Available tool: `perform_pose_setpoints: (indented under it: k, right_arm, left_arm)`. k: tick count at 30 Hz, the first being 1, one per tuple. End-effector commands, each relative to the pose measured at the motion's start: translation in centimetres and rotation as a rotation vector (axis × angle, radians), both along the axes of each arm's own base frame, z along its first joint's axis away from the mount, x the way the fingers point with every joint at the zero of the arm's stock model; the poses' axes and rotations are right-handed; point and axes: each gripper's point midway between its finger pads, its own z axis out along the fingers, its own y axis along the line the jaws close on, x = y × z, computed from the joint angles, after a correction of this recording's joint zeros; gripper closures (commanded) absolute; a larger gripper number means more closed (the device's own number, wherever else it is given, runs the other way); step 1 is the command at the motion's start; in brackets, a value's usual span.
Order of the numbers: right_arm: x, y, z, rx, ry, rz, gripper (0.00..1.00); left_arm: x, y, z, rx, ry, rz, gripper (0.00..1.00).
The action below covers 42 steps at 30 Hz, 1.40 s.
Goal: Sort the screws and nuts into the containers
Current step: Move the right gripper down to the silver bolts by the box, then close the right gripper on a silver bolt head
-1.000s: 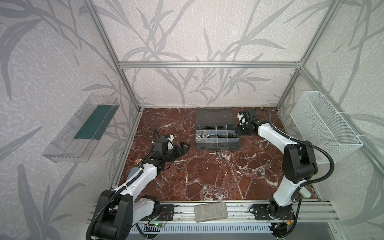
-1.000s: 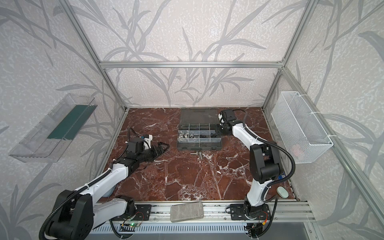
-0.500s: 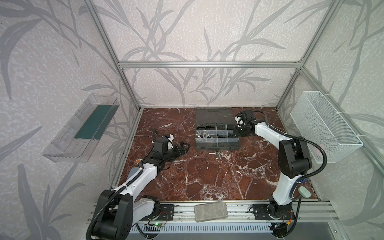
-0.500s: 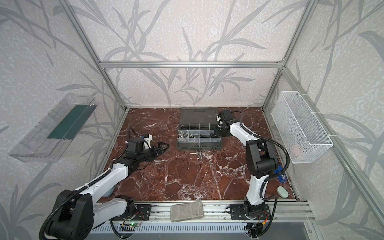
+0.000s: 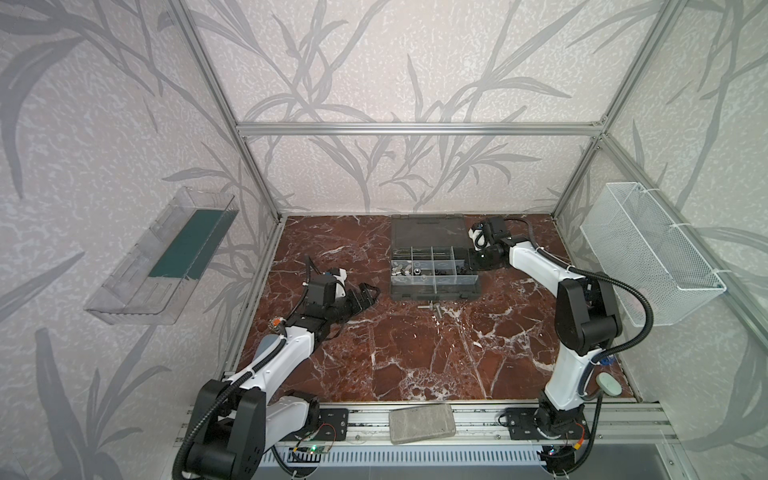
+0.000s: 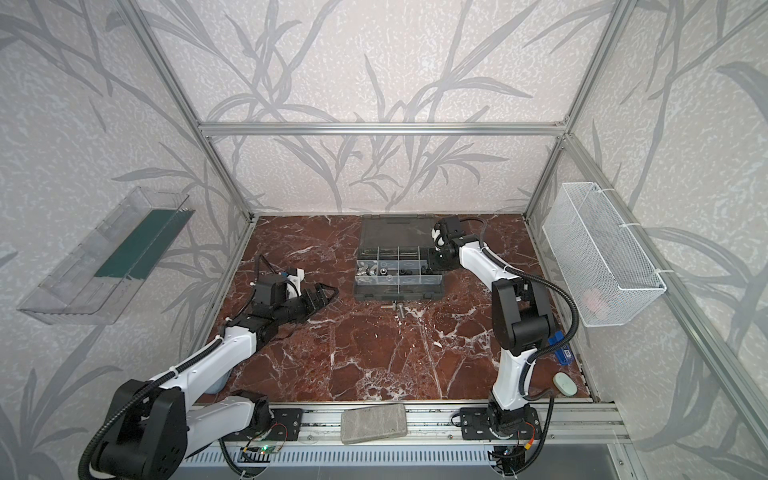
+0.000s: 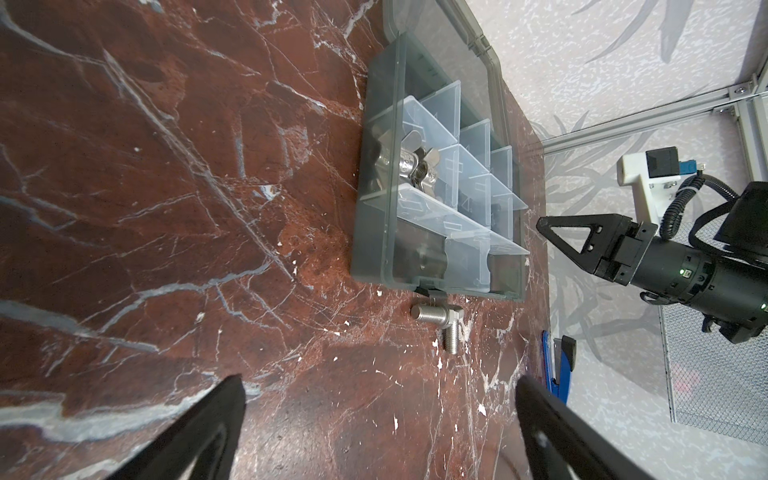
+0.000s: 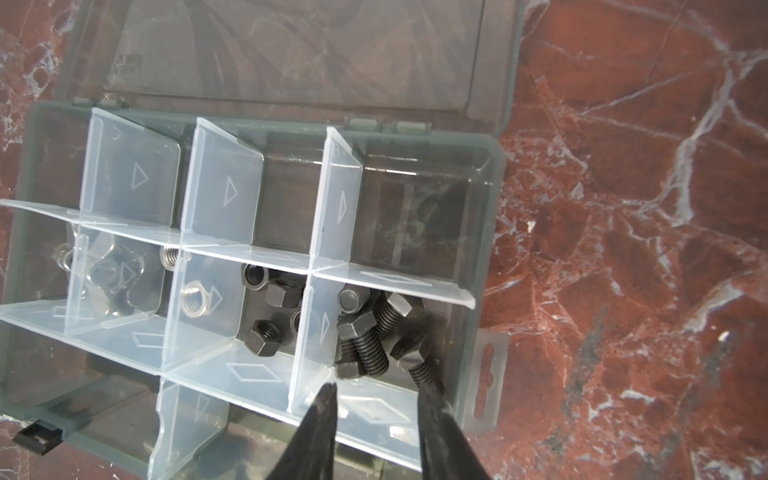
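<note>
Black screws (image 8: 374,332) lie heaped in the right-end, middle-row cell of the organizer case (image 8: 494,249). Their shafts cross, and most long axes run toward the case's front wall. The right gripper (image 8: 376,386) hangs over that cell's front divider with its jaws parted and nothing between them. One screw's shaft end lies just beside a finger (image 8: 440,436). Black nuts (image 8: 266,328) occupy the next cell leftward.

Two silver screws (image 7: 432,316) rest on the marble tabletop (image 5: 415,353) just in front of the case. Their heads meet in an L, one axis along the front wall and one pointing away from it. Broad bare marble extends in front of the case.

The left gripper (image 7: 379,380) sits well left of the case, jaws spread wide and empty. The lid (image 5: 428,230) lies flat behind the case.
</note>
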Motion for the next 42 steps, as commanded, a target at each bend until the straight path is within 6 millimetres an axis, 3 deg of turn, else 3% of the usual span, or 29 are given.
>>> perform_pose_setpoints:
  k: [1, 6, 10, 16, 20, 26, 42]
  right_arm:
    - [-0.8, 0.6, 1.0, 0.009, -0.016, 0.051, 0.59]
    - [-3.3, 2.9, 3.2, 0.022, -0.077, 0.157, 0.54]
    - [-6.3, 5.2, 3.8, 0.014, -0.098, 0.231, 0.51]
    - [-11.1, 8.7, 1.9, -0.028, -0.109, 0.310, 0.49]
    - [-13.1, 10.0, 0.3, -0.046, -0.103, 0.315, 0.48]
    - [-14.0, 10.3, -2.2, -0.068, -0.066, 0.292, 0.48]
    - [-12.9, 10.9, -6.2, -0.127, -0.006, 0.294, 0.53]
  left_arm:
    - [0.4, 0.2, 0.8, 0.011, -0.031, 0.002, 0.01]
    - [0.5, 0.3, 0.6, 0.012, -0.025, 0.006, 0.01]
    - [0.5, 0.3, 0.5, 0.011, -0.023, 0.009, 0.01]
    - [0.3, 0.3, 0.3, 0.011, -0.021, 0.004, 0.01]
    - [0.3, 0.3, 0.3, 0.007, -0.022, 0.000, 0.01]
    - [0.3, 0.2, 0.3, -0.001, -0.024, -0.002, 0.01]
    - [0.2, 0.3, 0.3, 0.000, -0.026, 0.001, 0.01]
